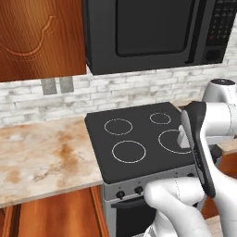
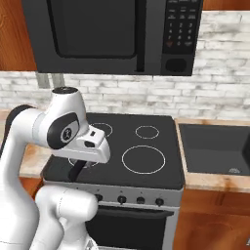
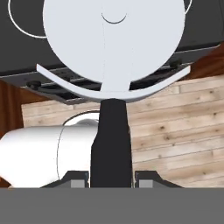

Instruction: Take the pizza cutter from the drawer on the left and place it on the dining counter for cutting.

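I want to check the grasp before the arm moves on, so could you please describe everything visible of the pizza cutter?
In the hand view, the pizza cutter has a large round silvery-white wheel blade, a pale curved guard under it, and a slim black straight handle running down between the two fingertips of the hand, which is shut on it. The wheel points away from the hand, over the front edge of the black cooktop, with wood plank floor behind the handle.

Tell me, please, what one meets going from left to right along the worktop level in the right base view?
Robot arm → black cooktop → dark sink.
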